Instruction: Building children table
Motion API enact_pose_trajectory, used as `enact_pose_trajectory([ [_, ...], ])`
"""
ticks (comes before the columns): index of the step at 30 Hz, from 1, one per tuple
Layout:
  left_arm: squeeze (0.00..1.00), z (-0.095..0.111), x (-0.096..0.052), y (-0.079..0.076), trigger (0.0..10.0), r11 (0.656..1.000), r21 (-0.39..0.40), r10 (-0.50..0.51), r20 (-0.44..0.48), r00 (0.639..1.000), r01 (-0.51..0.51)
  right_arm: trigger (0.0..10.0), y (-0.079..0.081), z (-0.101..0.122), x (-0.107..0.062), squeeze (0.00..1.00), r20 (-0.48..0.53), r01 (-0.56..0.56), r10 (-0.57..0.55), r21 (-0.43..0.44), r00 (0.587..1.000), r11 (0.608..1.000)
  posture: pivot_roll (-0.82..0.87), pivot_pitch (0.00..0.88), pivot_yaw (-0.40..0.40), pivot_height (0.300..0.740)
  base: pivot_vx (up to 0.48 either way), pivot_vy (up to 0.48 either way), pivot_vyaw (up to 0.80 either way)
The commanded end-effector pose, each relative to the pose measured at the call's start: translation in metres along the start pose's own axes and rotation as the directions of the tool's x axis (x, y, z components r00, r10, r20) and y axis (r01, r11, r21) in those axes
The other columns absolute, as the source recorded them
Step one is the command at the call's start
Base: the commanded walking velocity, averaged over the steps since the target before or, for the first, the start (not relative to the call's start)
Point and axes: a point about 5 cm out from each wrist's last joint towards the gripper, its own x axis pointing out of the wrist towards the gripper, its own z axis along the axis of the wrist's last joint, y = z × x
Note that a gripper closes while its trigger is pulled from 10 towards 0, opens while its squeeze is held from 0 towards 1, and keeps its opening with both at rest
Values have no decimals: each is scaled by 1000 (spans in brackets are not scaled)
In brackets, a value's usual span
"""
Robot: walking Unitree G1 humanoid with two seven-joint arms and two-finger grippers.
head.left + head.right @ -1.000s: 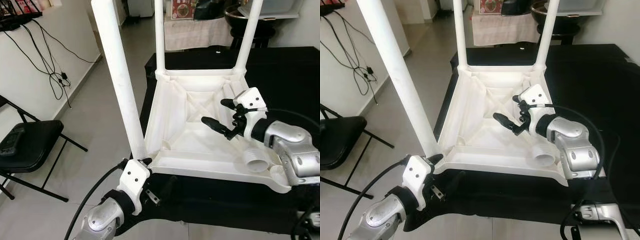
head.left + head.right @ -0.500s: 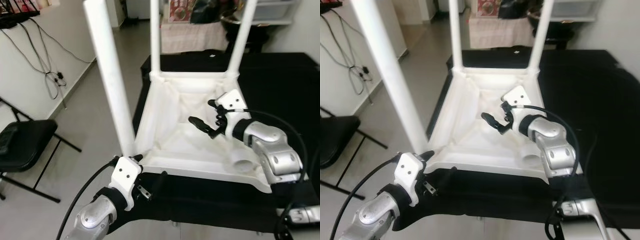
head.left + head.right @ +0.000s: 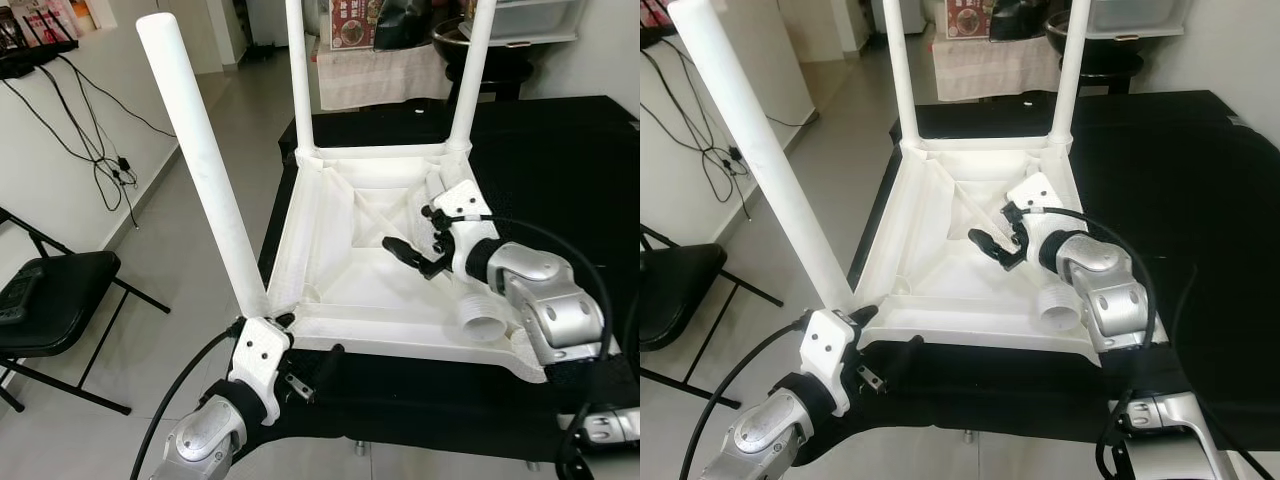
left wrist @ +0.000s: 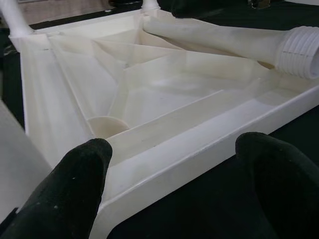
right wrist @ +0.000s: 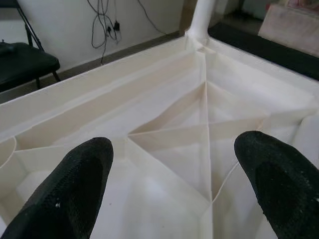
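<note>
A white plastic children's table (image 3: 330,215) lies upside down on a black-covered surface (image 3: 560,150). Three white legs stand upright in its corners: a near left leg (image 3: 200,170) and two far ones (image 3: 298,70) (image 3: 472,70). A loose leg with a threaded end (image 3: 485,325) lies inside along the right rim, mostly hidden under my right arm; it also shows in the left wrist view (image 4: 224,37). My left gripper (image 3: 305,342) is open at the near left corner, and the table's near rim (image 4: 199,154) lies between its fingers. My right gripper (image 3: 415,235) hovers open over the ribbed underside (image 5: 199,129).
A black folding chair (image 3: 50,300) stands on the grey floor to the left. Cables (image 3: 105,150) hang down the white wall beside it. A cloth-covered table (image 3: 380,70) and dark furniture stand at the back. The black surface's near edge (image 3: 420,410) runs just below the table.
The camera has shifted, so the whole picture sits differently. Both grippers keep their places relative to the table and both stay open.
</note>
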Motion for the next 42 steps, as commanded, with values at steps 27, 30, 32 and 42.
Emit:
enact_pose_trajectory([
  [27, 0, 0, -3, -17, 10000, 988, -20, -153, -6, 988, 153, 10000, -28, 0, 2, 0, -502, 244, -147, 133, 852, 961, -115, 81, 39, 740, 0, 0, 0],
  [30, 0, 0, -3, -18, 10000, 988, -23, -153, -3, 988, 153, 10000, -33, -5, 1, 0, -529, 285, -177, 130, 830, 950, -113, 84, 33, 740, 0, 0, 0],
  [32, 0, 0, -3, -18, 10000, 988, -25, -151, -2, 988, 151, 10000, -34, -8, 0, 0, -549, 294, -178, 131, 817, 947, -113, 85, 32, 740, 0, 0, 0],
  [42, 0, 0, -4, -19, 10000, 988, -30, -153, 0, 988, 153, 10000, -51, -20, -13, 0, -608, 384, -264, 72, 749, 920, -128, 90, 32, 740, 0, 0, 0],
])
